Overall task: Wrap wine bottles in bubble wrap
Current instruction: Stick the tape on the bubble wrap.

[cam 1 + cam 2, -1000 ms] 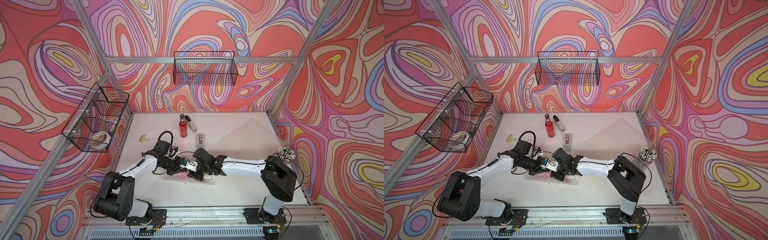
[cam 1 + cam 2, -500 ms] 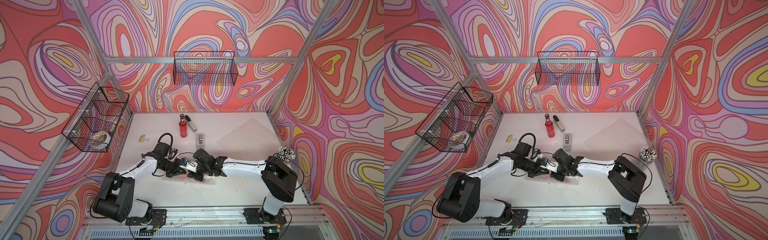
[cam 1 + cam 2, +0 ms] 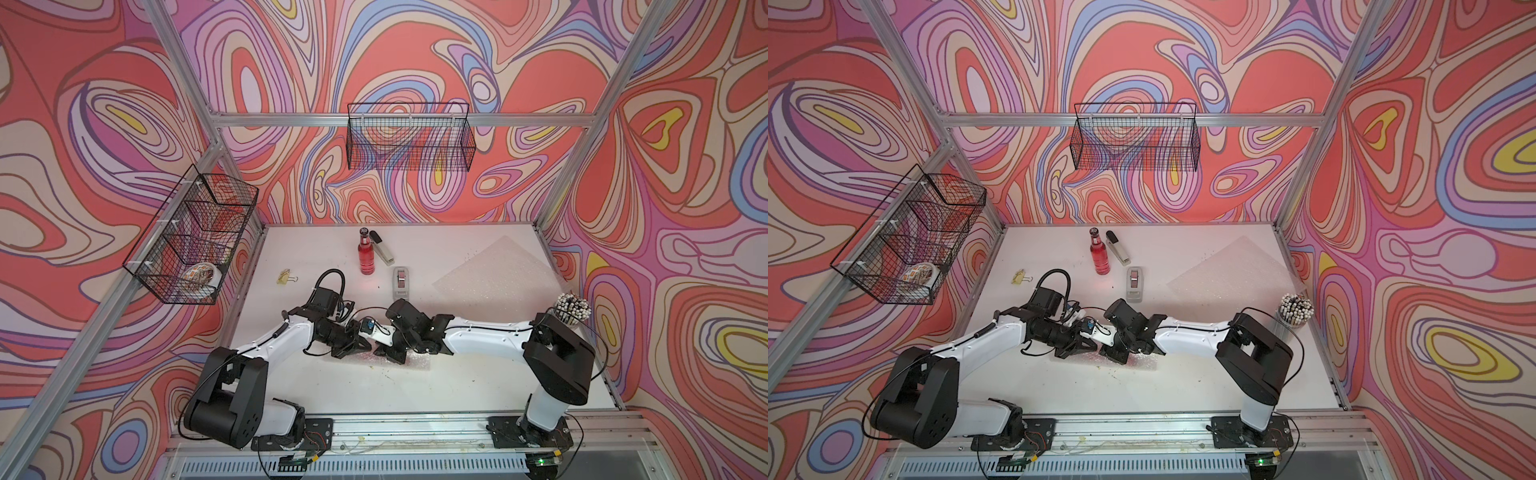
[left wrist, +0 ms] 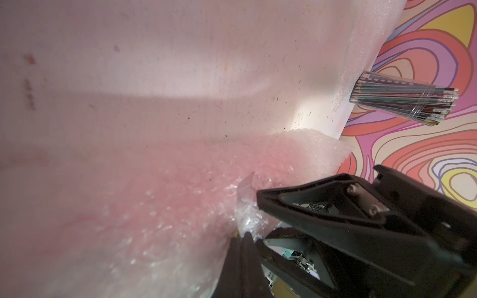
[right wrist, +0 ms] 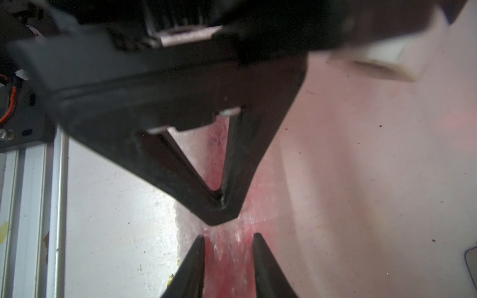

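right fingers [image 5: 193, 265] just eased wider astride wrapped bottle [image 5: 228, 271], mid counter [image 3: 353, 395] nr front edge. left fingers [image 4: 335, 206] shut, pinching bubble wrap [image 4: 167, 206] flap. prob a regrip; 2nd bottle [image 3: 366, 259] bare at back edge.

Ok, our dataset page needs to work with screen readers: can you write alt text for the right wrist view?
Close-up: the right gripper, jaws apart, straddles pink-tinted bubble wrap on the white table. The shut left gripper points in from opposite, its tip pinching the wrap; a metal rail runs along the table's edge.
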